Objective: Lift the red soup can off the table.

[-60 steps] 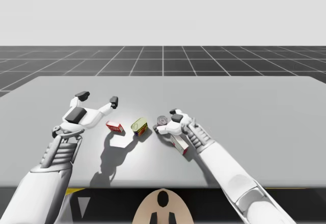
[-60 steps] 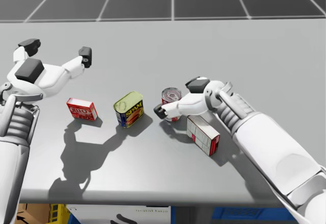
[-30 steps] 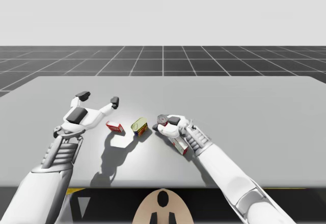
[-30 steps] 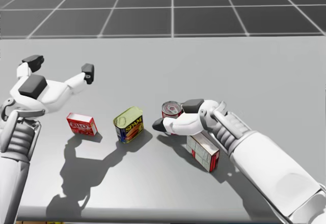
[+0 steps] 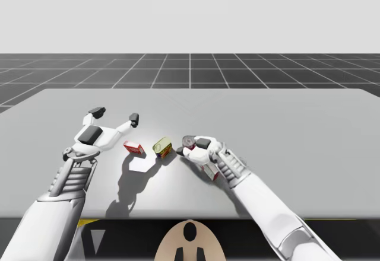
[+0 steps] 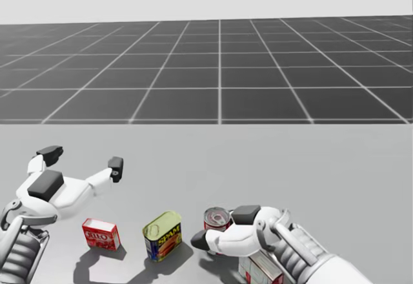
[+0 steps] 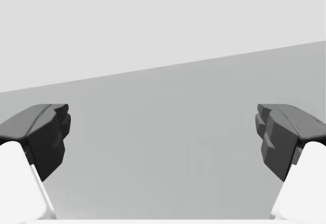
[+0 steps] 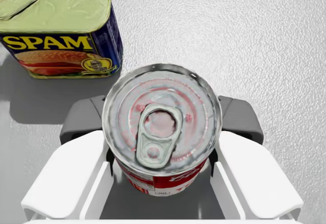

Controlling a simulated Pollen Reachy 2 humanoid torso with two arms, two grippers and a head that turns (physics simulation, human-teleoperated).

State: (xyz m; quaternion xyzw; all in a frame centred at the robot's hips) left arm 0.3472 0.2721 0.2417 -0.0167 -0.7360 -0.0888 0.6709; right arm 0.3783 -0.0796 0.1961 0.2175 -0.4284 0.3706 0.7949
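Observation:
The red soup can [image 5: 189, 142] [image 6: 217, 219] [image 8: 162, 127] stands upright with a silver pull-tab lid. My right gripper [image 5: 191, 146] [image 6: 222, 228] [image 8: 162, 118] is shut on it, one dark pad pressed against each side. I cannot tell whether the can's base is clear of the grey table [image 5: 297, 124]. My left gripper [image 5: 115, 115] [image 6: 82, 157] [image 7: 163, 137] hangs open above the table's left part, holding nothing.
A blue rectangular can with a yellow top [image 5: 162, 147] [image 6: 162, 234] [image 8: 56, 25] stands close to the left of the soup can. Further left lies a small red box [image 5: 134, 148] [image 6: 100, 233]. A white and red box [image 5: 209, 169] [image 6: 258, 272] lies under my right wrist.
My head has turned upward, so the whole head view has shifted down. My right gripper has slid forward around the soup can and shut on it. The left arm has held still.

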